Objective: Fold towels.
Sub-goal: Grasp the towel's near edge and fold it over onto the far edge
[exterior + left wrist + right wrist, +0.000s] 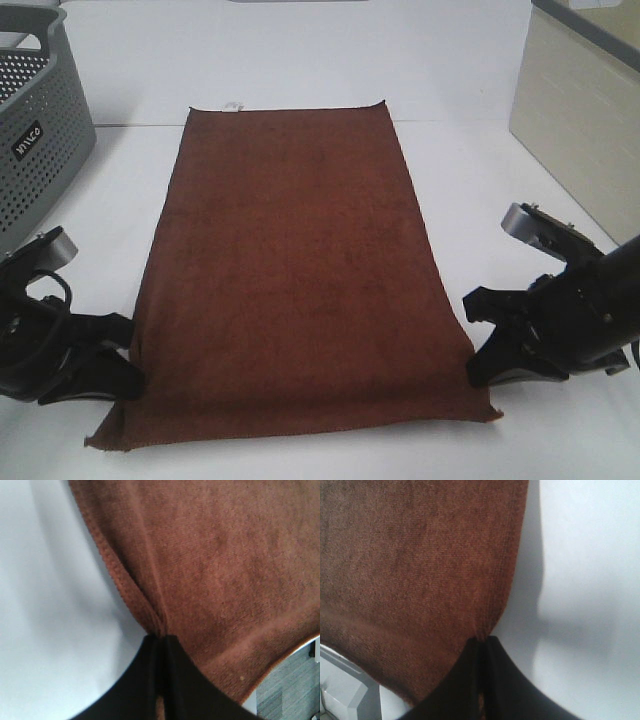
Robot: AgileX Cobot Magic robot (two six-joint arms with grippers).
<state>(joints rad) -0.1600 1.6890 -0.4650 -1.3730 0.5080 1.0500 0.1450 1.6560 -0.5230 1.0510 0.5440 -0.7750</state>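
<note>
The maroon towel (300, 270) lies spread flat on the white table (450, 60), its long side running away from me and its small white tag (234, 104) on the far short edge. My left gripper (135, 385) is shut on the towel's left long edge near the front corner. The left wrist view shows the hem (225, 570) pinched between the shut fingers of the gripper (160, 640). My right gripper (472, 375) is shut on the right long edge near the front corner. The right wrist view shows the cloth (410, 570) gathered into the gripper (481, 642).
A grey perforated basket (35, 130) stands at the far left of the table. A beige box-like unit (580, 130) stands at the far right. Bare white table lies beyond the towel's far edge and along both sides.
</note>
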